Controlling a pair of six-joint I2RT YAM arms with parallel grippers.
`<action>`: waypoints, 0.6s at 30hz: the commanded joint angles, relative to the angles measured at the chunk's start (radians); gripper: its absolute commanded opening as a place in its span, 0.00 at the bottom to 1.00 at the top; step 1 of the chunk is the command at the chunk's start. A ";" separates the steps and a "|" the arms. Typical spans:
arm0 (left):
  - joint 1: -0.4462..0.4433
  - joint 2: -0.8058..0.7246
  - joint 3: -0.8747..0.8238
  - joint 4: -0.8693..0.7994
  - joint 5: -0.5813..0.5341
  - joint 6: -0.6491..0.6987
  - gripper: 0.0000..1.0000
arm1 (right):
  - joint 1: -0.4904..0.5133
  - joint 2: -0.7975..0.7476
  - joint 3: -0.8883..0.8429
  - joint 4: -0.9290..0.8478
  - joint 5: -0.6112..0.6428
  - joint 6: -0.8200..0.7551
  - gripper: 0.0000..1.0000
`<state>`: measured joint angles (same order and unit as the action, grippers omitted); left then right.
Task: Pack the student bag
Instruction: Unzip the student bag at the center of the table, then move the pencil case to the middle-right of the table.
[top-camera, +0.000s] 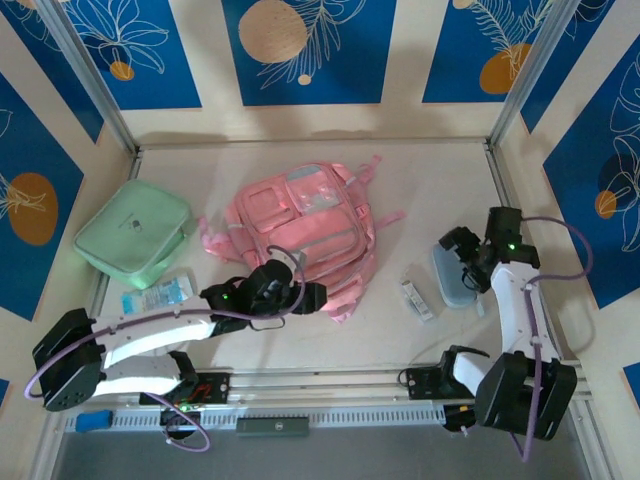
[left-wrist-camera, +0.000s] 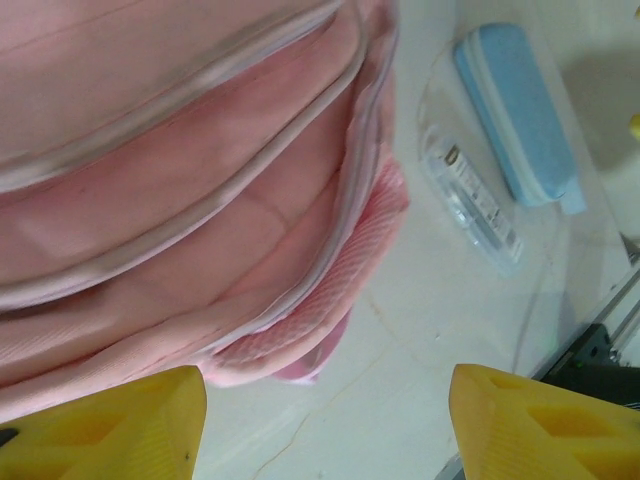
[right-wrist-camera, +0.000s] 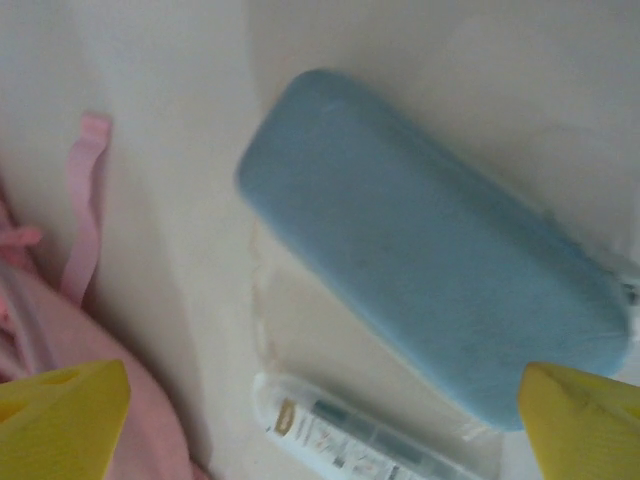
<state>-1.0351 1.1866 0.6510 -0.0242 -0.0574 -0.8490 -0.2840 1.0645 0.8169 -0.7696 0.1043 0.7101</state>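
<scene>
The pink backpack (top-camera: 305, 232) lies flat in the middle of the table (top-camera: 430, 185), front pockets up; mint-green zip case (top-camera: 135, 238) off to its left. Left gripper (left-wrist-camera: 325, 425) sits at the bag's near edge, yellow fingers (left-wrist-camera: 110, 425) spread apart, nothing between them; right gripper (right-wrist-camera: 320, 428) hangs over the blue case (right-wrist-camera: 430, 290), jaws wide, gripping nothing; a clear wrapped packet (left-wrist-camera: 470, 195) lies just beside that case.

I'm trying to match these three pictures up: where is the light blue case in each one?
Top external: blue case, right of centre.
Left wrist: upper right, slanted.
Right wrist: centre, large, slanted.
Shared landmark: clear packet lying alongside it, on the student bag side.
</scene>
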 joint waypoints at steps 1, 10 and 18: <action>-0.025 0.043 0.039 0.099 -0.042 -0.015 0.67 | -0.080 -0.020 -0.037 0.012 -0.027 0.004 0.99; -0.058 0.174 0.109 0.169 -0.025 0.014 0.79 | -0.134 0.100 -0.110 0.048 -0.004 0.072 0.99; -0.057 0.172 0.125 0.128 -0.069 0.054 0.94 | -0.040 0.155 -0.163 0.116 -0.034 0.123 0.99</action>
<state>-1.0851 1.3716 0.7490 0.1131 -0.0891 -0.8253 -0.3584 1.2102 0.6605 -0.6849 0.1005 0.7948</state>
